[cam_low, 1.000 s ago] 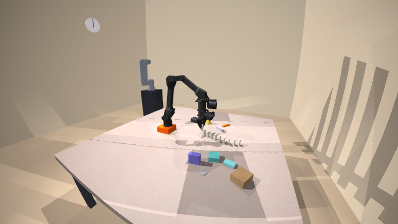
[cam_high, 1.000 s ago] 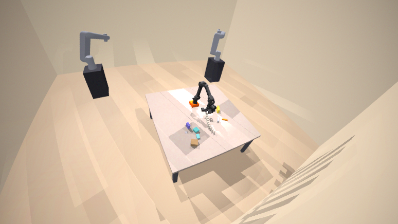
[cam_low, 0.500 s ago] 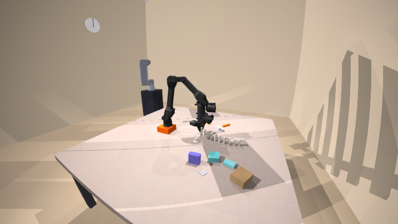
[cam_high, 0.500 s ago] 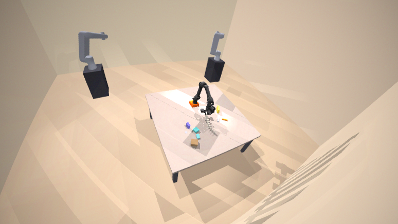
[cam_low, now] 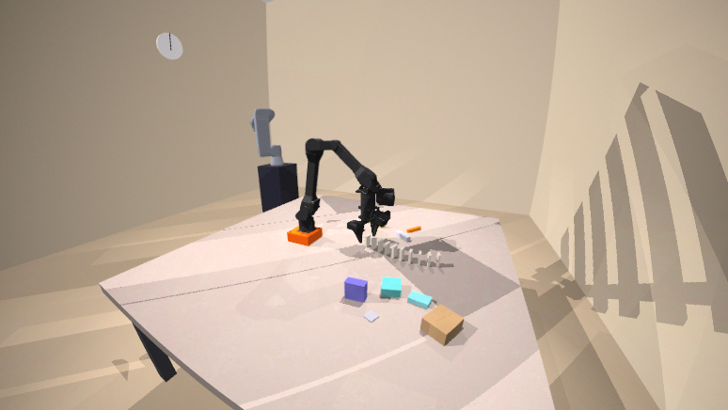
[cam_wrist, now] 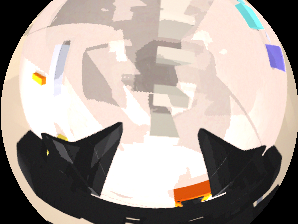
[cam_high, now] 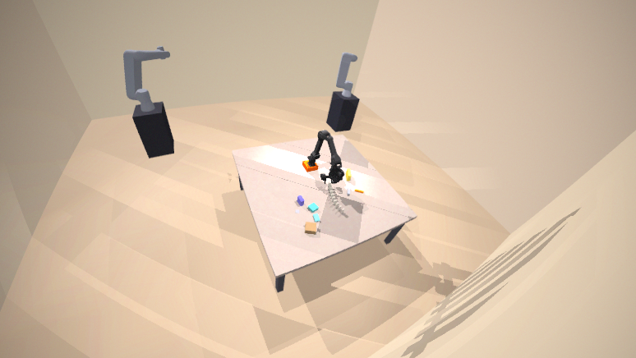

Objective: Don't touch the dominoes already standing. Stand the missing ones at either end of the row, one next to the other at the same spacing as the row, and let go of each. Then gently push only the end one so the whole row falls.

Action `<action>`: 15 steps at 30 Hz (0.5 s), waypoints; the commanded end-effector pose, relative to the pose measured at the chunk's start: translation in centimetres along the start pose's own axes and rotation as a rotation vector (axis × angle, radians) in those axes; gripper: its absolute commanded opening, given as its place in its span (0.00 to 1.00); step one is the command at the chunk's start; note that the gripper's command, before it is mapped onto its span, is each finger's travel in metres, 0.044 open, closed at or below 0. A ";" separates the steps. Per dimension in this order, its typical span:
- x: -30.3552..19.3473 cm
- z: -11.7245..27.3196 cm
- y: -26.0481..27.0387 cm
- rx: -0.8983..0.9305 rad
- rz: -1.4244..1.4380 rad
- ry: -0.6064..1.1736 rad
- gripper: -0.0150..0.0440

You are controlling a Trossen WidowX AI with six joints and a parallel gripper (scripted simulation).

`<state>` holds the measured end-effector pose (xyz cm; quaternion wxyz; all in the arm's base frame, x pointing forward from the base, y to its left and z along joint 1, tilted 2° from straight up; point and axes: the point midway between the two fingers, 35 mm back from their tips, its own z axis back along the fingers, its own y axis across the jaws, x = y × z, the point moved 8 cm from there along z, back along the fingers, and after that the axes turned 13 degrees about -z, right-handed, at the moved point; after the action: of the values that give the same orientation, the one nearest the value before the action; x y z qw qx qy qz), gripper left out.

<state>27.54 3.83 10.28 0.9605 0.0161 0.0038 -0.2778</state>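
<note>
A curved row of several pale dominoes [cam_high: 334, 198] [cam_low: 393, 251] [cam_wrist: 171, 95] stands on the table, running away from the arm's base. The end domino [cam_low: 368, 242] [cam_wrist: 164, 125] nearest the base stands upright in line with the others. My gripper [cam_high: 329, 179] [cam_low: 368, 237] [cam_wrist: 160, 128] is open and low over this end of the row. Its fingertips are spread on either side of the end domino, with a gap on each side in the wrist view. Nothing is held. In the top view the gripper partly hides this end.
A pale blue bar [cam_low: 403, 235] [cam_wrist: 60, 67], an orange bar [cam_high: 359, 190] [cam_low: 413, 228] and a yellow block [cam_high: 348, 174] lie on one side of the row. A purple block [cam_low: 356, 289], two teal blocks [cam_low: 390, 288] [cam_low: 419, 299], a flat tile [cam_low: 371, 316] and a brown box [cam_low: 442, 324] are on the other.
</note>
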 end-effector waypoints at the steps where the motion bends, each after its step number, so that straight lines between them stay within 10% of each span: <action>1: 0.0 0.2 0.0 -0.001 -0.002 -0.002 1.00; 15: 0.0 13.2 0.0 0.000 0.000 0.000 1.00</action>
<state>27.78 3.48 22.63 0.9603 0.0169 -0.0057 -0.2784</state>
